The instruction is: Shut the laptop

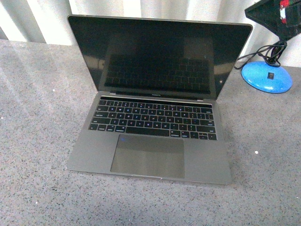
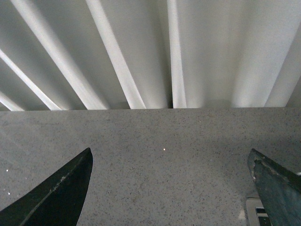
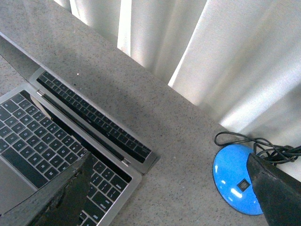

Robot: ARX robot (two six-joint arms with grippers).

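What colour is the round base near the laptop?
Base: bright blue, best in front view.

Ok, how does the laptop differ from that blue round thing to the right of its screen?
The laptop is grey and rectangular; the blue base is a bright, round dome. The laptop looks far larger in the front view. The laptop stands open with its dark screen raised; the blue base is one low piece with a black cable by it. Both rest on the speckled grey table.
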